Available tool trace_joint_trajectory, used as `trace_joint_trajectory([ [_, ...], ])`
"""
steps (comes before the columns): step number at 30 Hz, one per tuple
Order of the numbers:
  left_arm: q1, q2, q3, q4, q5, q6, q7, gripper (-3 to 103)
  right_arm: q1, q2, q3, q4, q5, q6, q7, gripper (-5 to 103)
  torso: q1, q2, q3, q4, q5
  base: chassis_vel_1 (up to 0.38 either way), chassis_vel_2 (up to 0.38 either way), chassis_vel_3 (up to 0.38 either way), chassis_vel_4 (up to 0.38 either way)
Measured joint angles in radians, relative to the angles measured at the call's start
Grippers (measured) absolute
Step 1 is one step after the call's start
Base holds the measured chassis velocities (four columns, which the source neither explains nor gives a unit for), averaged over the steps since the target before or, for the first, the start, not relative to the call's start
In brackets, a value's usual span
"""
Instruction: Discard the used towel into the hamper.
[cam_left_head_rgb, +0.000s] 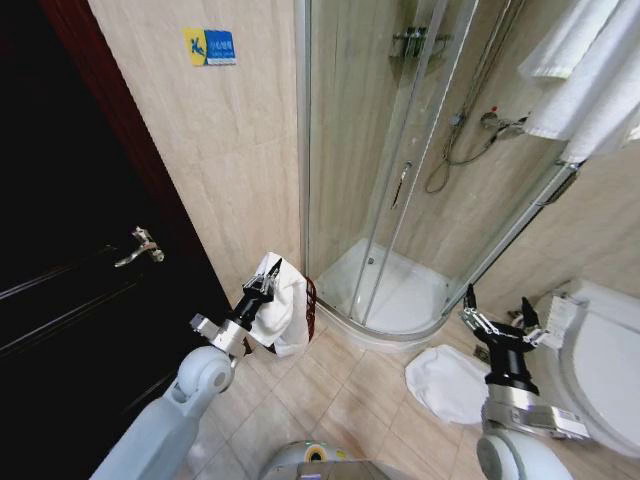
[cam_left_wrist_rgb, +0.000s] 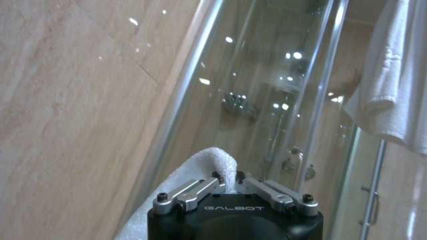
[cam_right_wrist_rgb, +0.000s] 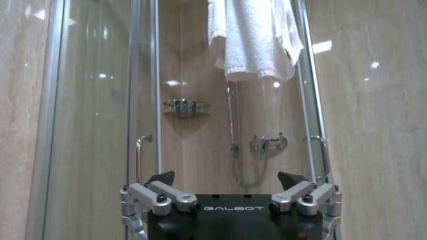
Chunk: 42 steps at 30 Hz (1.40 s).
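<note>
The left gripper (cam_left_head_rgb: 268, 284) holds the white towel (cam_left_head_rgb: 283, 312), jaws closed on its fold, apparently just above the hamper (cam_left_head_rgb: 311, 301), which peeks out behind it beside the shower. The right gripper (cam_left_head_rgb: 497, 322) waits with jaws spread, empty.

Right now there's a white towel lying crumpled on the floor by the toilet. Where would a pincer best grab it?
Probably from straight above, pinching a raised fold near the middle of the white towel. It lies flat and rumpled on the tiles, so its edges offer little to catch. The open right pincer is nearest.
</note>
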Motion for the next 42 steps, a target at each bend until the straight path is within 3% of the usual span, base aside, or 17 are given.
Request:
trace_joint_trajectory([
  [22,0.001,0.011,-0.01,0.023,0.006,-0.014,0.014,2,-0.007,0.021,-0.018,-0.029,-0.019,0.073,-0.019,100,0.0,0.0,0.0,0.0001,0.0,-0.081,0.076,0.074,-0.078],
  [27,-0.049,0.047,0.047,0.071,0.007,-0.021,0.009,2,-0.009,0.024,-0.018,-0.042,-0.03,0.077,-0.019,100,0.0,0.0,0.0,0.0002,0.0001,0.0,0.0,0.0,0.0],
  [34,-0.224,0.091,0.195,0.222,0.0,-0.044,0.003,2,-0.027,0.028,-0.02,-0.07,-0.036,0.113,-0.027,100,0.001,0.0,0.0,-0.0001,-0.0001,0.0,0.0,0.0,0.0],
  [42,-0.347,0.061,0.297,0.358,-0.004,-0.069,0.001,2,-0.026,0.028,-0.017,-0.098,-0.036,0.129,-0.031,100,0.001,0.0,0.0,0.0,0.0001,0.0,0.0,0.0,0.0],
])
